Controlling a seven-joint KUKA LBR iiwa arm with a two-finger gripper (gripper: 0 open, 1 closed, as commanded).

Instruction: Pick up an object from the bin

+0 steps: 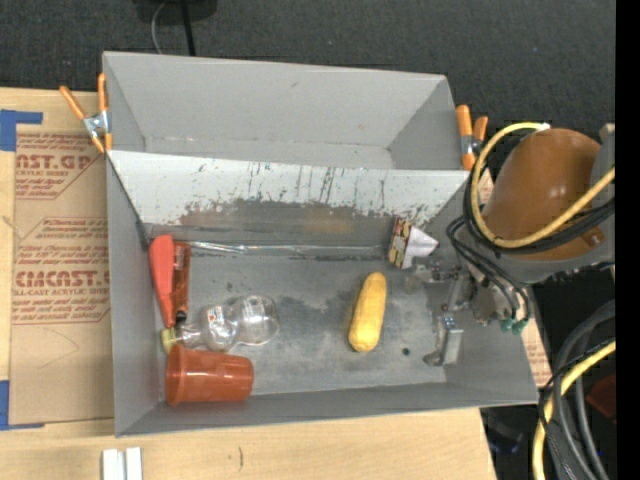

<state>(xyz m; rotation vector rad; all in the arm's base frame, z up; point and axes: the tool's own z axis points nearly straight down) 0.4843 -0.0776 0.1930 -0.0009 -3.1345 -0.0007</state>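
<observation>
Yellow corn cob (368, 311) is recorded lying right of centre on the floor of the bin (280, 98), with bare floor all round it. The gripper (447, 340) is placed near it on the right, close to the right wall; whether it is apart or together cannot be told. A white-and-brown packet (410, 243) is lodged in the back right corner. A clear plastic piece (240, 320), a red cup (207, 376) on its side and an orange-red tool (163, 276) are grouped at the left wall.

The arm (603, 183) comes in from the right, its wrist under a rounded orange-brown cover (545, 193) with yellow and black cables (478, 230) looped round it. Below and left of the cover, the gripper (447, 340) hangs low, pointing downward.
</observation>
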